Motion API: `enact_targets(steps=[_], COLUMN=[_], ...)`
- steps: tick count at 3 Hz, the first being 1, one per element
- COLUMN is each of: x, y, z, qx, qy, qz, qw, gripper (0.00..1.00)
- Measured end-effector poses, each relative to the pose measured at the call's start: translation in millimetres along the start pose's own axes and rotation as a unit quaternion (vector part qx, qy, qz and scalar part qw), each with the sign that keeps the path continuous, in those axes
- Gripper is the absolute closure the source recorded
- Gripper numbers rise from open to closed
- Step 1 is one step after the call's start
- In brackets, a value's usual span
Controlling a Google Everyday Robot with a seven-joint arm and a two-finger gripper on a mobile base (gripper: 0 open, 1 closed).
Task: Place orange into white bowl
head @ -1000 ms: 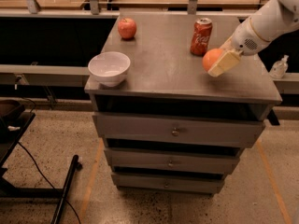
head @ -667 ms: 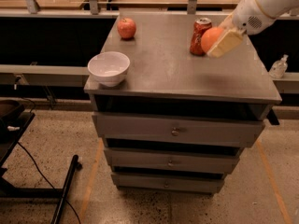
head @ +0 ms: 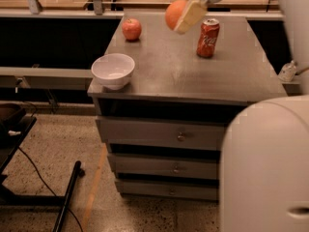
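My gripper [head: 182, 14] is shut on the orange [head: 174, 13] and holds it in the air well above the far middle of the grey cabinet top [head: 193, 66]. One pale finger [head: 189, 16] lies across the orange's right side. The white bowl [head: 113, 70] stands empty at the front left corner of the top, to the lower left of the orange and apart from it.
A reddish apple [head: 131, 29] sits at the back left of the top. A red soda can [head: 208, 38] stands at the back right, just right of the gripper. A large pale part of the robot [head: 265, 168] fills the lower right. Drawers [head: 164, 134] lie below.
The gripper has lifted the orange up off the right side of the top and carried it left, past the soda can.
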State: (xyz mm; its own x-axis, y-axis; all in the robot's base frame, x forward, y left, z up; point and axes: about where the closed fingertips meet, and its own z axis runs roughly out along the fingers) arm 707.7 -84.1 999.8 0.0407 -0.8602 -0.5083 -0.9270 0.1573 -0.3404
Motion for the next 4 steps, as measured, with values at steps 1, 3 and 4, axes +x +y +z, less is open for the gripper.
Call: enact_targets(steps=[1, 3, 4], x=[-44, -109, -119], y=[2, 33, 53], z=[54, 86, 96], qx=[-0.045, -0.107, -0.134], qy=[-0.03, -0.11, -0.117], qz=[-0.027, -0.092, -0.108], qw=[0.9982, 0.9839, 0.9781], gripper=[1.0, 1.0, 1.0])
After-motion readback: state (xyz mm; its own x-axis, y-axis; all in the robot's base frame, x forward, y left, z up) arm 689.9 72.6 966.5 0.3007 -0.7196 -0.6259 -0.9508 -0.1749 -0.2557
